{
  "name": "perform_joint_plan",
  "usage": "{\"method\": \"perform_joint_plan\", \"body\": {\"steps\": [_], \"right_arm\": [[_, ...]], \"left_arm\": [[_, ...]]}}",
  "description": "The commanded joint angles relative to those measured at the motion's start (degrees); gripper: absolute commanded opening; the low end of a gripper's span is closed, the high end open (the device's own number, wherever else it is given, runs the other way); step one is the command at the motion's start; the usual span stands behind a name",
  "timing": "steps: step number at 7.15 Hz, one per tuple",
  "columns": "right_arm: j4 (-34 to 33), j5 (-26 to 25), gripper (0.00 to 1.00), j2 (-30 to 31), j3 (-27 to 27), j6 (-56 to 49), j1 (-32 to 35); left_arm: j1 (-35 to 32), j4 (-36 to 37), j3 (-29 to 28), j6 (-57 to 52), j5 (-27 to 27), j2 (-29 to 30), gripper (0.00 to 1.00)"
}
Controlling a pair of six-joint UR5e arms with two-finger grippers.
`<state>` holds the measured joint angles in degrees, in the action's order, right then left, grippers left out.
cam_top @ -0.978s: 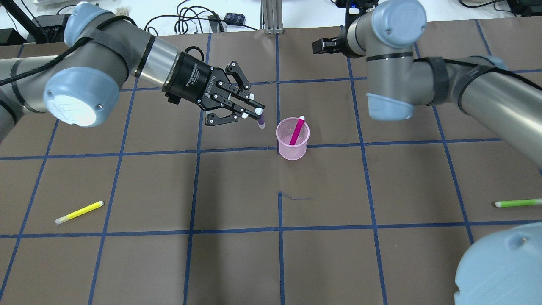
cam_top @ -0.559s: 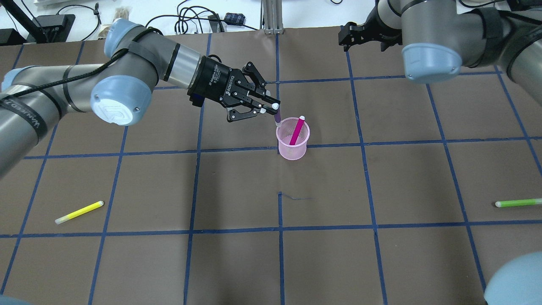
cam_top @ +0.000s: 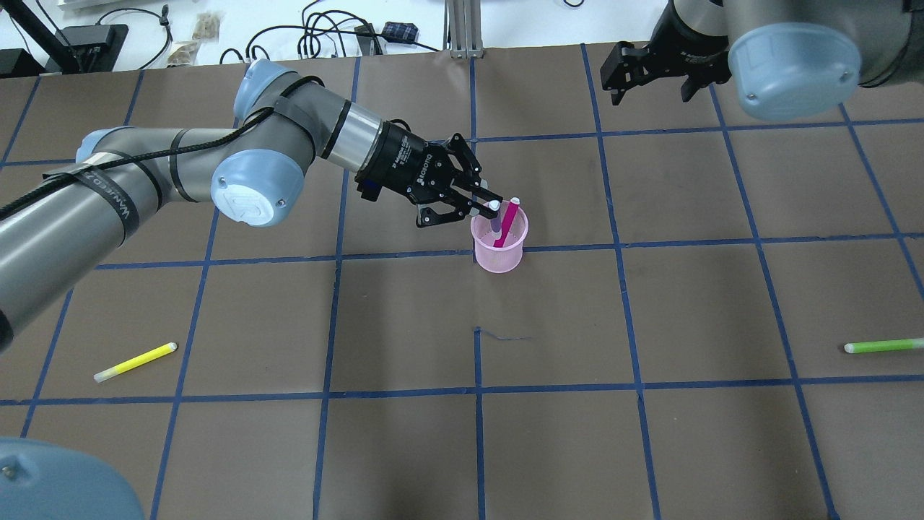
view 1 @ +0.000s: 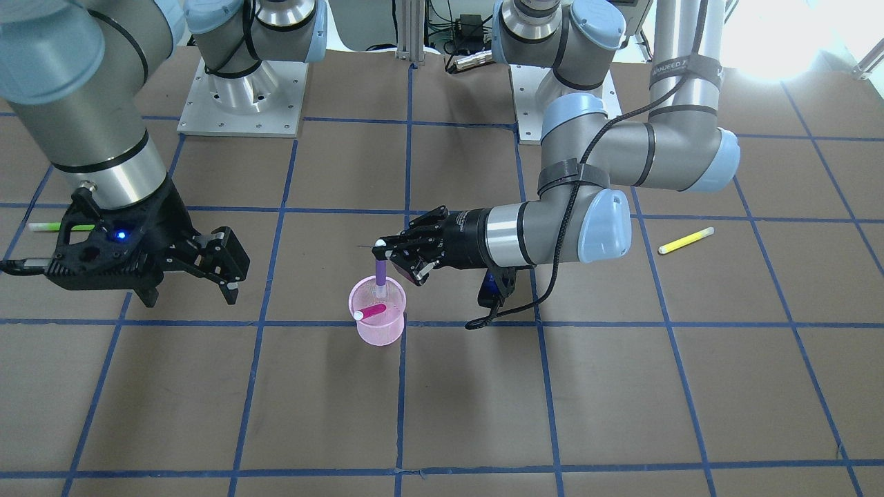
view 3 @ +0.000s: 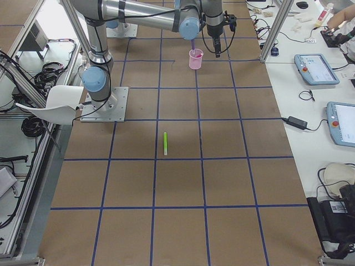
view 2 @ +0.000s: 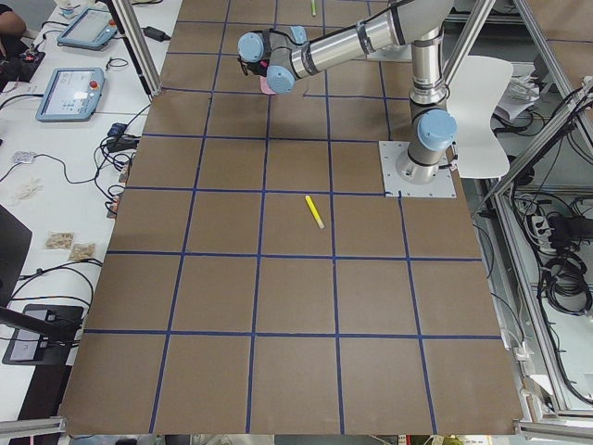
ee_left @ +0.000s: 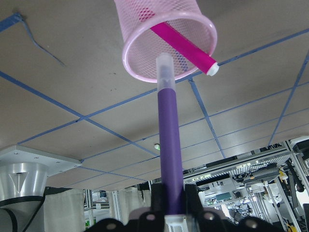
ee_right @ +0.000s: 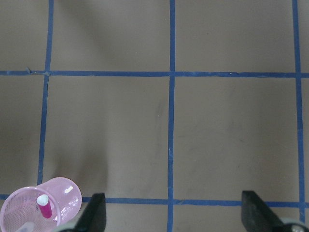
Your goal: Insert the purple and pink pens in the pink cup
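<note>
The pink mesh cup (cam_top: 499, 245) stands upright near the table's middle, also in the front view (view 1: 378, 324) and the left wrist view (ee_left: 140, 53). A pink pen (cam_top: 509, 220) leans inside it. My left gripper (cam_top: 491, 207) is shut on the purple pen (view 1: 380, 270) and holds it upright, with its lower end at the cup's mouth (ee_left: 169, 140). My right gripper (view 1: 231, 266) is open and empty, raised behind and to the right of the cup; the cup shows at the lower left of its wrist view (ee_right: 41, 205).
A yellow highlighter (cam_top: 135, 361) lies on the front left of the brown mat. A green highlighter (cam_top: 882, 346) lies at the right edge. The two arm bases (view 1: 242, 96) stand at the robot's side of the table.
My left gripper has carried the purple pen to the right, from beside the cup to over its mouth. The right arm has drawn back, away from the cup.
</note>
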<state>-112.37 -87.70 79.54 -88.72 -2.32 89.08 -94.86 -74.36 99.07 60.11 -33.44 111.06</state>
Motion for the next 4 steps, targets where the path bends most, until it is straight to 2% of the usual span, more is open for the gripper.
{"method": "perform_joint_plan", "body": {"steps": [1, 2, 4], "right_arm": [[5.29, -0.36, 1.0, 2.29, 0.21, -0.23, -0.05], [7.23, -0.45, 1.0, 2.55, 0.21, -0.32, -0.13], [7.25, -0.54, 1.0, 2.73, -0.31, -0.32, 0.04]], "left_arm": [[-0.06, 0.18, -0.36, -0.08, -0.05, 0.47, 0.84], [-0.06, 0.26, -0.63, -0.17, -0.05, 0.38, 0.99], [0.73, 0.26, -0.89, -0.35, -0.31, -1.27, 1.0]]}}
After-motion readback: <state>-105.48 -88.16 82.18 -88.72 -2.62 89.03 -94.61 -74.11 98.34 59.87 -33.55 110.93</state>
